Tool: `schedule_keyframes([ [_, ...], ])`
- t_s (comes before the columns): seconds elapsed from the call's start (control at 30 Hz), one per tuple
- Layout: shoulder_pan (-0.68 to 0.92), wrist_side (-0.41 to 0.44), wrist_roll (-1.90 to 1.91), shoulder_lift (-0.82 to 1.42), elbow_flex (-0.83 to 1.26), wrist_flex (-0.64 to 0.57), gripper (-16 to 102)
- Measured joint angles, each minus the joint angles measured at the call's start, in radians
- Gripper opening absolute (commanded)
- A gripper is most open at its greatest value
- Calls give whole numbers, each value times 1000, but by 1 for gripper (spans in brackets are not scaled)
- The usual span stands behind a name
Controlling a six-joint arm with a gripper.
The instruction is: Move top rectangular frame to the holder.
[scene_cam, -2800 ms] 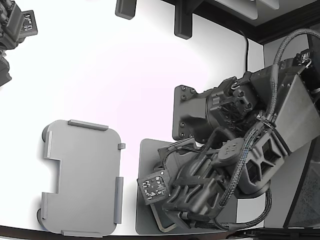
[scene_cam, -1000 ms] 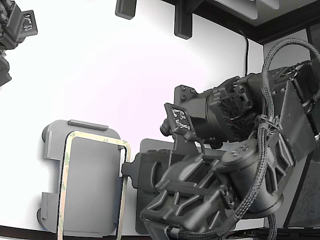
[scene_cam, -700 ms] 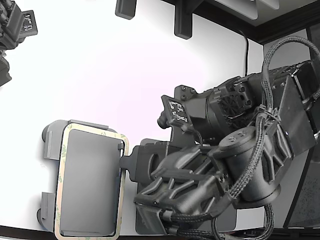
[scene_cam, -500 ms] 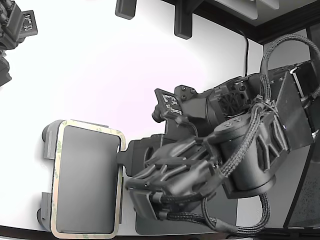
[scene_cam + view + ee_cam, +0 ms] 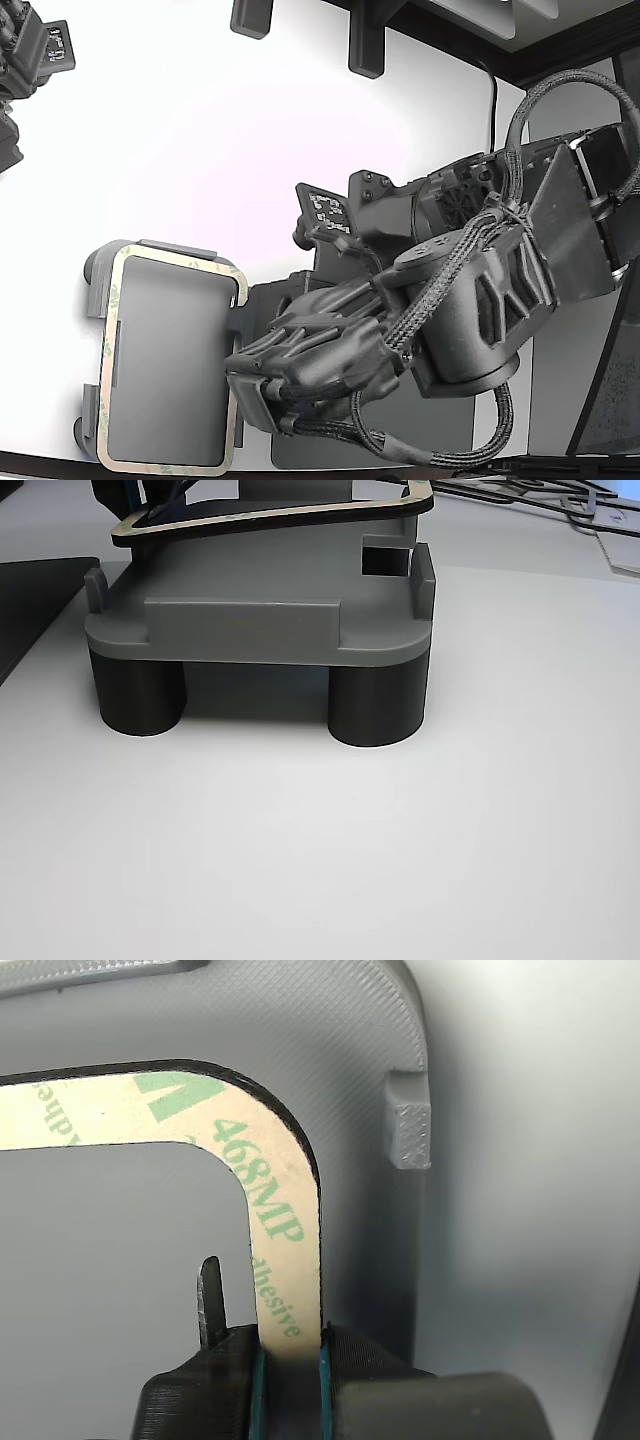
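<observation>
Above the holder (image 5: 97,290), frame (image 5: 110,360) pinched in the gripper (image 5: 290,1355), raised tab (image 5: 408,1132) just beside, dark mat (image 5: 440,420) beneath the arm.

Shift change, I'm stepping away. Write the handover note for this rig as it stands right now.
Claw: shut on one long side of the frame, near a corner.
Frame: hovers above the holder, tilted, not down between the edge tabs; in the exterior view it sits roughly over the holder's outline.
Done: frame picked up and brought over the holder.
Left: line it up inside the tabs, lower it flat, open the claw, back away.
</observation>
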Motion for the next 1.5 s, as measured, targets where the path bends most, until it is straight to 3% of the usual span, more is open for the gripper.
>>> schedule_keyframes([
  [1.5,-26,-18,-31,-25,26,0,-11],
])
